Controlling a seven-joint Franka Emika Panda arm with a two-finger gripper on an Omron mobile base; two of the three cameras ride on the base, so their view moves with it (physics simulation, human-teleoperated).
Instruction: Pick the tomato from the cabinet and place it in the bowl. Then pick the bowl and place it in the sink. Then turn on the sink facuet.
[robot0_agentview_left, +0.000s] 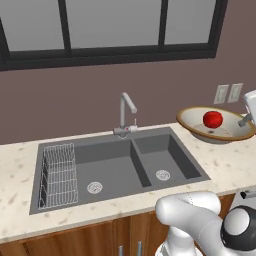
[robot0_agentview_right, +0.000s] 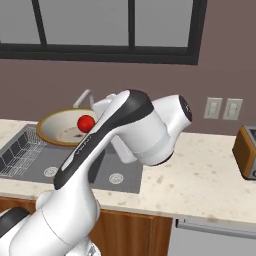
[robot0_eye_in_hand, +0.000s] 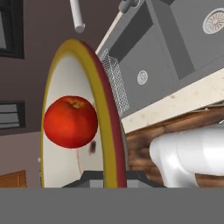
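Bowl (robot0_agentview_left: 216, 125) with the tomato (robot0_agentview_left: 213, 119) hangs in the air near the sink; my gripper (robot0_eye_in_hand: 114, 179) pinches its stiff, probably slippery rim tightly.

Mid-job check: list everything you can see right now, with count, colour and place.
bowl: one, cream with tan rim, held in the air near the sink
tomato: one, red, inside the bowl
sink: one, dark grey, two basins, set in the counter
rack: one, wire, left basin
faucet: one, silver, behind the sink
counter: one, cream speckled
toaster: one, brown, right end of counter
outlets: two, white, on the wall
fingers: dark, shut on the bowl's rim
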